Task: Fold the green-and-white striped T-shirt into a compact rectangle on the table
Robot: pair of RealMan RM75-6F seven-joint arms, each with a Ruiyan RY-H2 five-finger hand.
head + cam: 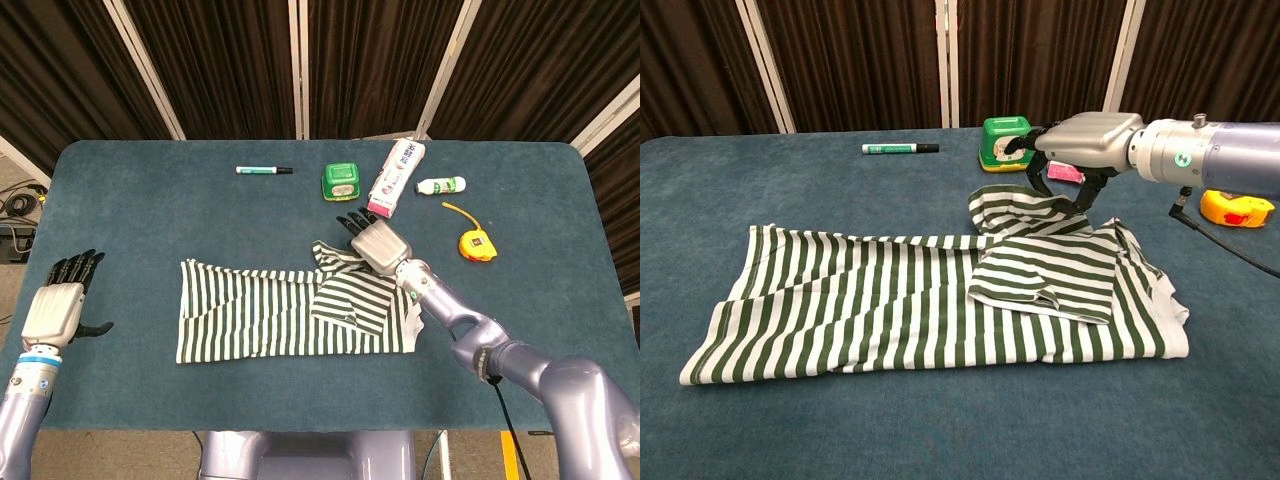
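L hand (58, 312): far L edge of counter (150, 200), approx 9 o'clock from shirt, well apart from it. Fingers spread, holding nothing. Not in chest view.

Shirt (265, 310): green-and-white striped T-shirt, lying on the near half of the counter, centre-left. Long axis runs L–R (9 to 3 o'clock). Hem end at L lies flat; R end already has a sleeve panel (1045, 275) folded over onto the body. Second sleeve (1015, 208) bunched and lifted at approx 1 o'clock corner of the shirt.

R hand (1080, 145): over that raised sleeve, palm down, fingers (1040, 178) curled down into the cloth. Looks like it's gripping the sleeve edge; chest view shows cloth rising to the fingers. Judgement, since contact pt is partly hidden.

Key relation: bulk of shirt lies at 7–8 o'clock from R hand. R hand is on it; L hand much farther off. Sleeve would need to travel toward 7 o'clock to land on the body.

Stage (judgement): early-mid. Sleeves being tucked in; lengthwise folds not yet done.

Risk: cloth may slip or drag the folded panel beside it out of line.

Far edge, L to R: marker (264, 170), green box (341, 181), carton (397, 176), small bottle (441, 185), yellow tape measure (477, 244). Green box sits just beyond R hand at 12 o'clock; mind it.
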